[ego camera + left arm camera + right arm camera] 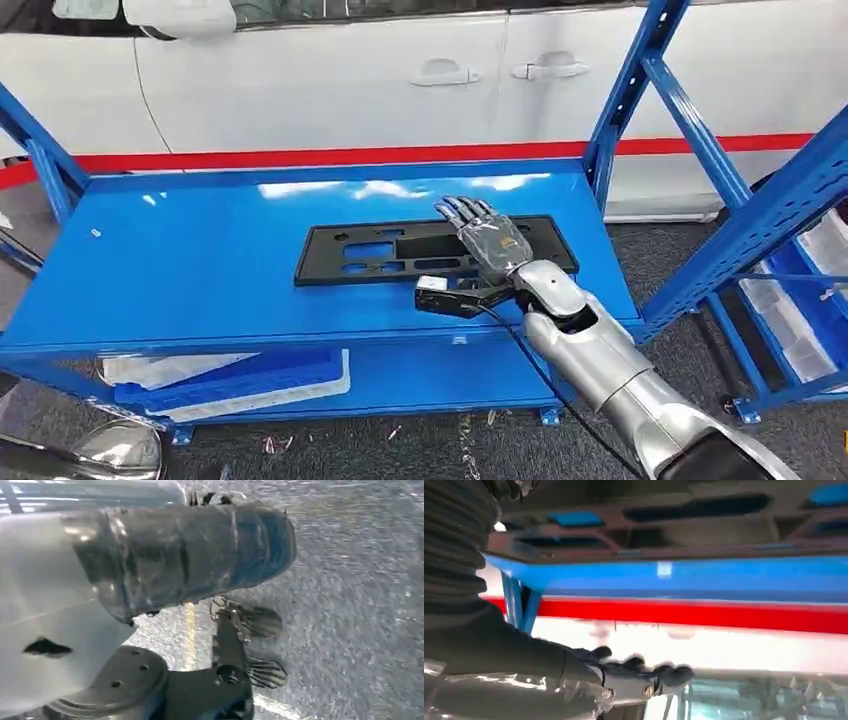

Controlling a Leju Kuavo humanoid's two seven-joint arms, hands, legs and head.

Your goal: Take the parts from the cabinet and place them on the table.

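White car (400,80) behind; grey speckled floor (680,220).

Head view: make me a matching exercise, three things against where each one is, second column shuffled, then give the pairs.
Things:
1. black panel
2. right hand
3. white tray

Places:
A. on the lower shelf
B. flat on the blue top shelf
C. fingers spread over the panel's right half

Pairs: 1-B, 2-C, 3-A

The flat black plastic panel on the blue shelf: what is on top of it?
The right hand lies over the flat black plastic panel, fingers stretched out. The panel part beneath it is hidden, so contact is unclear.
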